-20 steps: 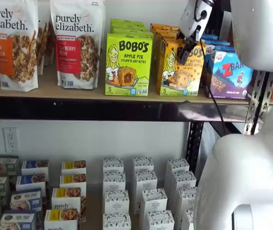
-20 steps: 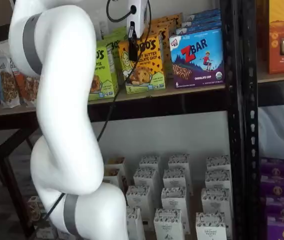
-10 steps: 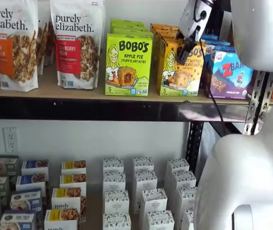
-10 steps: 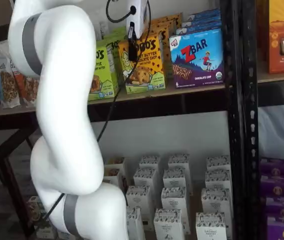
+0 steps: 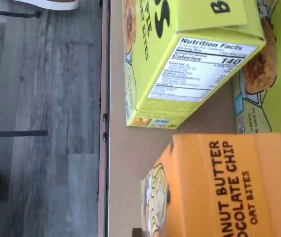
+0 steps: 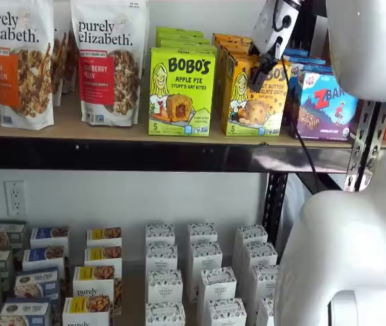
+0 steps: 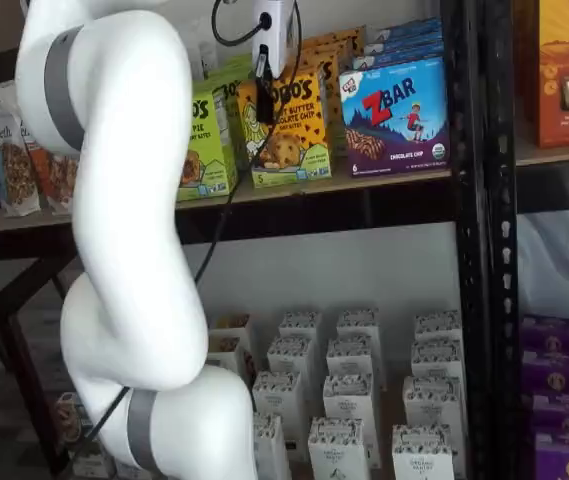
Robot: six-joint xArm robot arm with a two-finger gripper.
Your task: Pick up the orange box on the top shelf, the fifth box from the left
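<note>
The orange box point(image 6: 257, 102) stands on the top shelf point(image 6: 77, 125) between a lime-green box and a blue-purple one, and it shows in both shelf views point(image 7: 294, 135). My gripper point(image 6: 263, 68) comes down on its top edge, black fingers closed on the carton; it shows too at the box's upper left corner point(image 7: 264, 95). The box's base looks level with the board or a hair above it. In the wrist view the orange box point(image 5: 229, 187) fills the near field, reading "peanut butter chocolate chip", over the tan shelf board point(image 5: 125, 163).
The lime-green Bobo's box point(image 6: 181, 92) and ZBar box point(image 6: 325, 102) flank the orange one closely. Granola bags point(image 6: 108, 61) stand further left. Small white boxes point(image 6: 199, 272) fill the lower level. My white arm point(image 7: 124, 200) blocks much of the shelf. A dark upright point(image 7: 474, 200) stands right.
The gripper and the orange box have stayed still; nothing else on the shelf has moved.
</note>
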